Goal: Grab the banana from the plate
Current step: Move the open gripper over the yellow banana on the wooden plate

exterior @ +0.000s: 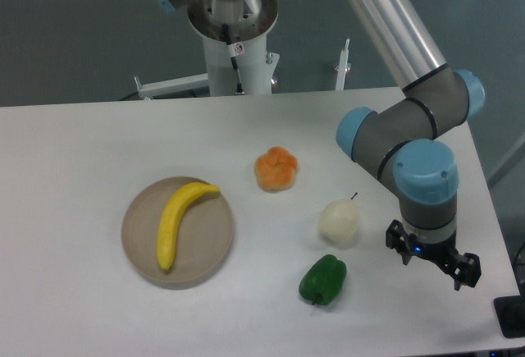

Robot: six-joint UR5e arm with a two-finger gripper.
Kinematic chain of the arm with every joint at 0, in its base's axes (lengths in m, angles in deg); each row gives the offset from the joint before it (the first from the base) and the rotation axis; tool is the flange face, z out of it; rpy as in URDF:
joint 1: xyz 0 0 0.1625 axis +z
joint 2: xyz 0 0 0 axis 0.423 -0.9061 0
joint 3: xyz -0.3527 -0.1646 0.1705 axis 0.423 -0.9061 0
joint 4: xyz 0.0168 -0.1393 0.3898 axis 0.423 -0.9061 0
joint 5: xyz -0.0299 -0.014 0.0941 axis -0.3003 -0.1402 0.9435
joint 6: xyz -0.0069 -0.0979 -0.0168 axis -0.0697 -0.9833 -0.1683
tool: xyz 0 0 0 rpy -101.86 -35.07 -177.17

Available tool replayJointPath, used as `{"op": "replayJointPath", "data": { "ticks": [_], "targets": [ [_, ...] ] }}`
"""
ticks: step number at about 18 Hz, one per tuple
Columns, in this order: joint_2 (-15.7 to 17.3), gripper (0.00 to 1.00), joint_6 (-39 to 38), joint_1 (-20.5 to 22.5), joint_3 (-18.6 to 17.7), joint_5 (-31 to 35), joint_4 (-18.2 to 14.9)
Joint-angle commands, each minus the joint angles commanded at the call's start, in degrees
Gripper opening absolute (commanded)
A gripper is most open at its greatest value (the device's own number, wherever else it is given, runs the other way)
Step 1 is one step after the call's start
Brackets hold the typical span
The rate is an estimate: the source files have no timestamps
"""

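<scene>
Fixed camera: we see curved bright yellow banana [181,219] lying on round beige-tan plate [212,252], left on white tabletop [82,152]. Black two-finger gripper [432,263] hangs near right edge, well apart from plate; fingers are open. Pale whitish pear [340,221] just left of gripper.

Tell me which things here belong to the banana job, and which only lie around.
For the job: banana, plate, tool.
Lying about: orange fruit, pale pear, green pepper.
</scene>
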Motion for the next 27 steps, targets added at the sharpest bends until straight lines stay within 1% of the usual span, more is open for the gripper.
{"op": "replayJointPath", "data": {
  "ticks": [7,13,17,19,20,21,23,25,27],
  "targets": [
    [0.53,1.00,-0.44,0.26,-0.35,0.00,0.00],
    [0.97,1.00,-5.00,-0.44,-0.44,0.26,-0.09],
    [3.68,1.00,-13.08,-3.07,-1.31,0.26,-0.79],
    [7.19,1.00,-18.34,-3.78,-4.20,-0.08,-1.05],
    [9.30,1.00,-20.20,-3.87,-6.31,-0.52,-1.66],
    [11.32,1.00,-21.69,-4.13,-7.89,-0.70,-3.24],
    [14.49,1.00,-26.08,-5.79,-9.40,-0.88,-7.71],
    [16.52,1.00,-31.44,-6.94,-10.02,-2.54,-11.76],
    [17.93,1.00,-35.31,-8.78,-11.33,-5.70,-14.75]
  ]
}}
